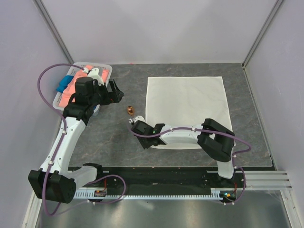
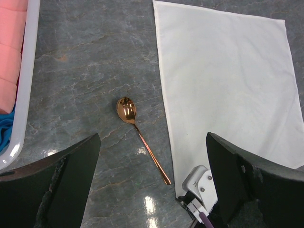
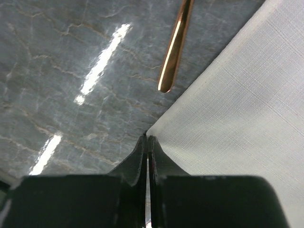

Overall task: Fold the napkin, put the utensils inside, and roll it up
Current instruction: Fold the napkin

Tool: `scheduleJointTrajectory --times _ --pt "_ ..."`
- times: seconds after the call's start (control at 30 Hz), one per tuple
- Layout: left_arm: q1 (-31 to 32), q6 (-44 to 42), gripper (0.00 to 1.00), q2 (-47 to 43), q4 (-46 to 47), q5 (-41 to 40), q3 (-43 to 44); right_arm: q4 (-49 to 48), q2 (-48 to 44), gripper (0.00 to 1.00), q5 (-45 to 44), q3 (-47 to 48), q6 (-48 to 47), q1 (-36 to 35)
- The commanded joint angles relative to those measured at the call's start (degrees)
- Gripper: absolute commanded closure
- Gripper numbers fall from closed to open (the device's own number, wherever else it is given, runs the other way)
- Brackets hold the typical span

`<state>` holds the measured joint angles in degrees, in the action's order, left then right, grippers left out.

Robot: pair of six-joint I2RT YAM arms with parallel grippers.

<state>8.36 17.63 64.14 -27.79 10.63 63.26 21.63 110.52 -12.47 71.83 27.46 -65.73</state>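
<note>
1. Top external camera: fixed above and behind the arm bases, looking down and forward over the whole table (image 1: 114,142).
2. Left wrist camera: held high, facing down past its own fingers (image 2: 57,190) at the spoon (image 2: 127,110) and napkin (image 2: 223,85), both shared with the top view.
3. Right wrist camera: low and close, showing only the napkin's near-left corner and the spoon handle's tip.
</note>
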Motion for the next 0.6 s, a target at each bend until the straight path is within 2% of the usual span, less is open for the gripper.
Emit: scheduleJointTrajectory --times 0.0,0.2,0.4,0.57 --pt "-0.3 -0.4 0.0 -1.1 1.2 0.1 0.8 2.3 -2.7 1.0 7.5 -1.0 1.2 -1.1" --pt "-0.4 -0.6 0.0 -1.5 1.3 -0.7 0.8 5.3 -9.5 1.0 4.5 1.6 -0.7 -0.6" --pt "-0.4 -0.7 0.0 -1.6 1.3 -1.1 0.8 9.6 -11.3 1.0 -0.3 1.1 -5.3 5.4" --pt "-0.4 -0.5 0.0 -1.6 1.2 -0.6 0.7 14.0 -11.0 1.0 -10.0 2.2 -10.4 11.3"
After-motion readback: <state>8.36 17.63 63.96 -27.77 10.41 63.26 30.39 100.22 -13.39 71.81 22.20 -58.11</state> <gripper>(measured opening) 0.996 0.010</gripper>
